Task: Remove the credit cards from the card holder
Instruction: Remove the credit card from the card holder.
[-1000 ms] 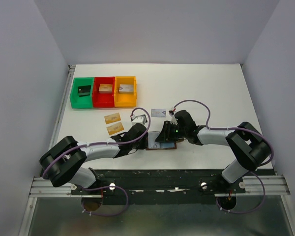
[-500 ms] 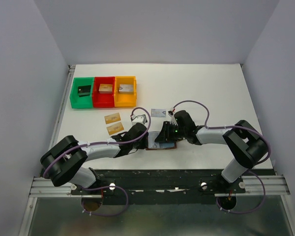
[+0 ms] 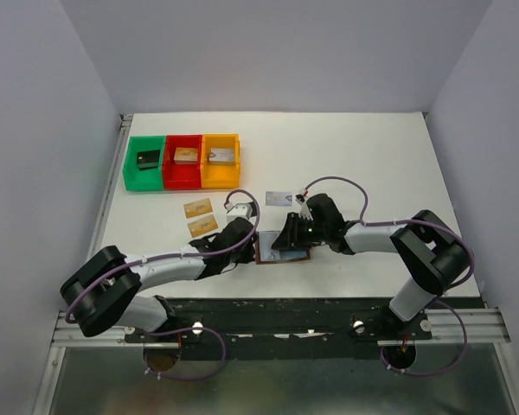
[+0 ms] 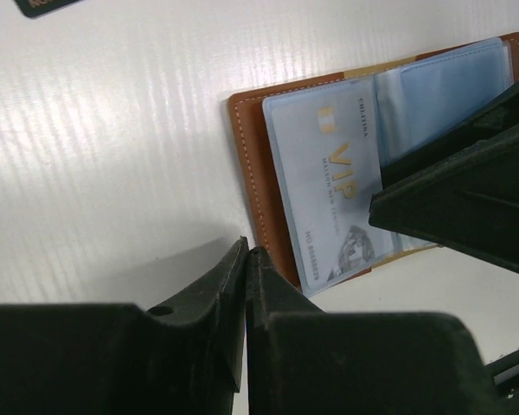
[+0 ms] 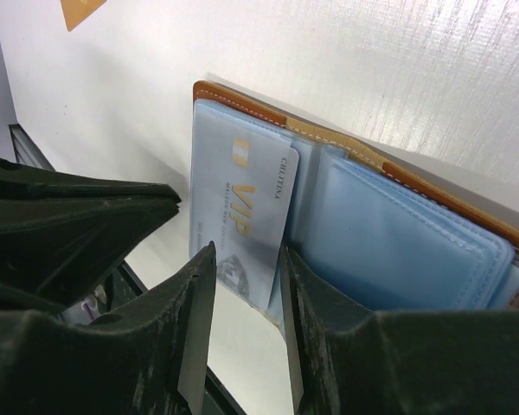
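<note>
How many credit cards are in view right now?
4. One tan-gold card lies left of the card holder, a second tan-gold card just nearer than it, a pale card beyond the holder, and a VIP card in the holder's pocket. Others may be hidden inside.

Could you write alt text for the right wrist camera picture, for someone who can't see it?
An open brown wallet lies on a white table, a pale VIP card lying inside its clear pocket. The right hand shows as two dark fingers, standing apart, framing the card's near end.
</note>
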`<move>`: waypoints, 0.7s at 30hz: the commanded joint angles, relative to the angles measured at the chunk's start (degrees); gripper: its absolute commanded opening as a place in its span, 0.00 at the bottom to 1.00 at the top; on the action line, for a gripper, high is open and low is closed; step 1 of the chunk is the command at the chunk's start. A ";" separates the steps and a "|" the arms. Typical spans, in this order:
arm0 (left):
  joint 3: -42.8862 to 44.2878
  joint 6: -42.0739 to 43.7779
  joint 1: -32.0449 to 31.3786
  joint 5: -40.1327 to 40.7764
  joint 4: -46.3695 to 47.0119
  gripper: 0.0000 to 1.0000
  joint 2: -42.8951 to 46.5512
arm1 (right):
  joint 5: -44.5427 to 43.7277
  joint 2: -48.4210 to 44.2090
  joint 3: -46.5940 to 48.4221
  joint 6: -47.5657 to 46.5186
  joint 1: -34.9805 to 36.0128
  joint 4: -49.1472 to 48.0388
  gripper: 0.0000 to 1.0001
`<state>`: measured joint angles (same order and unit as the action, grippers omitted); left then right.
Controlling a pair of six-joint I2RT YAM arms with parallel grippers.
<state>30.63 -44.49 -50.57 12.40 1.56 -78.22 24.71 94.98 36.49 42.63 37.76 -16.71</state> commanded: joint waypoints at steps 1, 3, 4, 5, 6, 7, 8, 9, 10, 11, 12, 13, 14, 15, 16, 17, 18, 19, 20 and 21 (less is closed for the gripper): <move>-1.28 -0.77 0.56 4.47 -4.90 0.19 5.26 | -0.63 1.52 -0.63 -0.44 -0.05 1.24 0.44; -1.45 -0.86 0.56 5.00 -4.64 0.19 6.84 | -0.63 1.52 -0.63 -0.53 -0.05 1.33 0.44; -1.63 -0.60 0.64 5.00 -4.20 0.19 7.28 | -0.63 1.52 -0.63 -0.62 -0.05 1.33 0.44; -1.72 -0.08 0.64 4.74 -3.33 0.19 7.64 | -0.63 1.44 -0.72 -0.62 -0.14 1.33 0.44; -1.89 0.45 0.64 4.04 -1.93 0.19 7.81 | -0.63 1.44 -0.72 -0.62 -0.14 1.33 0.44; -1.98 0.89 0.64 3.07 -0.09 0.19 7.64 | -0.63 1.44 -0.81 -0.62 -0.14 1.33 0.44; -1.98 1.24 0.64 2.19 1.85 0.20 7.46 | -0.63 1.44 -0.81 -0.62 -0.05 1.33 0.44; -1.89 1.68 0.64 0.97 3.00 0.19 7.03 | -0.63 1.44 -0.72 -0.62 -0.05 1.33 0.44; -1.54 1.77 0.64 0.09 4.05 0.19 6.50 | -0.54 1.44 -0.63 -0.53 -0.05 1.33 0.44; -1.37 1.95 0.64 -0.71 4.76 0.19 5.71 | -0.45 1.52 -0.54 -0.62 -0.05 1.33 0.44; -0.93 2.12 0.64 -1.50 5.20 0.19 5.18 | -0.28 1.52 -0.54 -0.53 -0.05 1.50 0.44; -0.75 2.21 0.64 -2.11 5.81 0.18 4.39 | -0.19 1.52 -0.37 -0.62 -0.05 1.59 0.45; -0.66 2.21 0.64 -2.47 6.26 0.18 3.95 | -0.19 1.61 -0.37 -0.71 -0.05 1.68 0.45; -0.84 2.21 0.64 -2.91 6.96 0.18 3.60 | -0.19 1.53 -0.28 -0.71 -0.05 1.85 0.45; -0.92 2.21 0.64 -3.43 7.57 0.18 3.25 | -0.10 1.44 -0.28 -0.80 -0.14 1.86 0.44; -1.10 2.30 0.64 -3.79 8.45 0.18 2.90 | -0.10 1.44 -0.28 -0.80 -0.05 1.94 0.45; -1.10 2.22 0.64 -4.14 8.80 0.18 2.28 | -0.10 1.44 -0.28 -0.80 -0.05 1.86 0.45; -1.01 2.21 0.64 -4.40 8.81 0.18 1.76 | -0.10 1.44 -0.28 -0.80 -0.05 1.94 0.45; -0.93 2.30 0.64 -4.58 8.81 0.18 1.14 | -0.01 1.52 -0.28 -0.80 -0.05 1.94 0.45; -0.84 2.22 0.64 -4.76 8.90 0.18 0.44 | 0.07 1.44 -0.28 -0.80 -0.05 1.86 0.45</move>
<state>29.39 -42.92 -50.19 10.35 7.40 -75.48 24.80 95.00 36.49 42.63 37.76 -16.69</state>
